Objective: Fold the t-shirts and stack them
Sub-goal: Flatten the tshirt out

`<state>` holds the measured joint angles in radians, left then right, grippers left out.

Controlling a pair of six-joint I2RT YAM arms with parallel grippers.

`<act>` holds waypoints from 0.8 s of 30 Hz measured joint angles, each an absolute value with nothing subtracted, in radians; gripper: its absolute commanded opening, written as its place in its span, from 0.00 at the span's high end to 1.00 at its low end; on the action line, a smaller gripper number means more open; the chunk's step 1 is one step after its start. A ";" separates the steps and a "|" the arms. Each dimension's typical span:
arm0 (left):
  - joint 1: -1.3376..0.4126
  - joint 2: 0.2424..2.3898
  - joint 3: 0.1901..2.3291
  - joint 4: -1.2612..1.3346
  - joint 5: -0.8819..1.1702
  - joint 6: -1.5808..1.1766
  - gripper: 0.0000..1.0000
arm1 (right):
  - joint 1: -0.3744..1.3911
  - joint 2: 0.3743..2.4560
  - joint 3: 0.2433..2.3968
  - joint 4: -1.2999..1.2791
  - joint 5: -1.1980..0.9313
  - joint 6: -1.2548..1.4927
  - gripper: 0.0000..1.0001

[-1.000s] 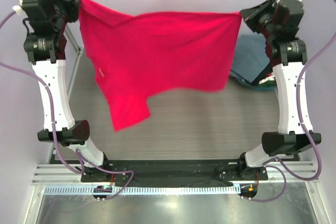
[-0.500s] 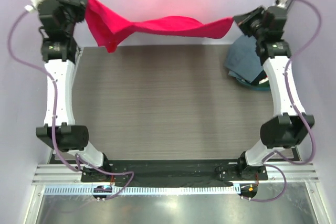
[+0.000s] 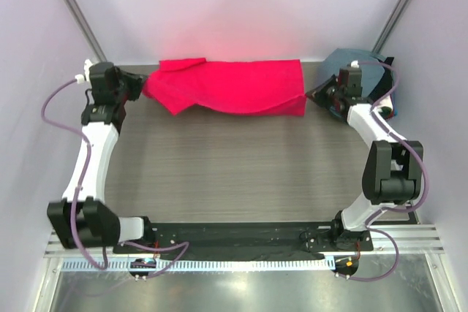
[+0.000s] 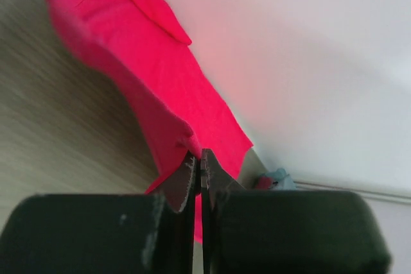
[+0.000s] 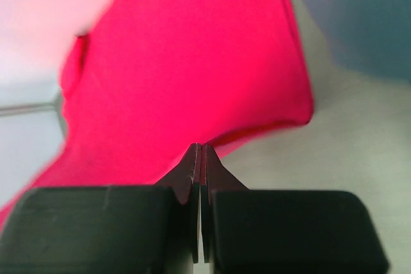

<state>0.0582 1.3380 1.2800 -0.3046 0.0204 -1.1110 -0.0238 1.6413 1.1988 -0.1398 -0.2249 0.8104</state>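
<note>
Two arms, both mine, reach to the far edge of the grey wood-grain bench (image 3: 241,173). From the left: my left end effector (image 3: 140,87) is clamped together on the left end of the bright red soft cloth t-shirt (image 3: 234,87), which hangs stretched between my grippers near that far edge. My right end effector (image 3: 316,97) pinches the shirt's opposite end, its jaws closed on the hem. Further right sits a heap of slate grey-blue cloth (image 3: 369,71). The shirt looks light, limp and quick to wrinkle, so I judge corners and hems the best places to hold. A second ago it hung spread in the air between my raised arms; now I am lowering it towards the bench.
</note>
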 measured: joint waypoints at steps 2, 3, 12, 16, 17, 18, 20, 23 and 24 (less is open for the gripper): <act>0.059 1.240 1.203 -0.305 0.019 -1.096 1.00 | -0.023 1.604 1.102 -0.125 -0.233 0.805 0.99; 0.059 1.202 1.172 -0.307 0.015 -1.089 1.00 | -0.024 1.581 1.052 -0.117 -0.237 0.801 0.99; 0.058 0.841 0.895 -0.505 -0.073 -1.044 1.00 | -0.024 1.304 0.731 -0.103 -0.254 0.738 0.99; 0.058 0.746 0.852 -0.630 -0.116 -1.030 1.00 | -0.024 1.174 0.644 -0.140 -0.247 0.692 0.99; 0.058 0.734 0.847 -0.657 -0.124 -1.024 1.00 | -0.024 1.146 0.633 -0.160 -0.241 0.679 0.99; 0.058 0.723 0.843 -0.690 -0.132 -1.016 1.00 | -0.024 1.118 0.624 -0.176 -0.232 0.665 0.99; 0.058 0.703 0.834 -0.744 -0.145 -1.007 1.00 | -0.024 1.055 0.605 -0.218 -0.216 0.637 0.99; 0.058 0.654 0.813 -0.809 -0.161 -0.995 1.00 | -0.024 0.958 0.579 -0.274 -0.190 0.617 0.99; 0.058 0.637 0.802 -0.820 -0.166 -0.993 1.00 | -0.024 0.922 0.567 -0.287 -0.180 0.611 0.99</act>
<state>0.0582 0.6369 0.8024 -0.8204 -0.1661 -0.9932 -0.0238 0.9222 0.5671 -0.2871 -0.1799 0.6109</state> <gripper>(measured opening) 0.008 0.020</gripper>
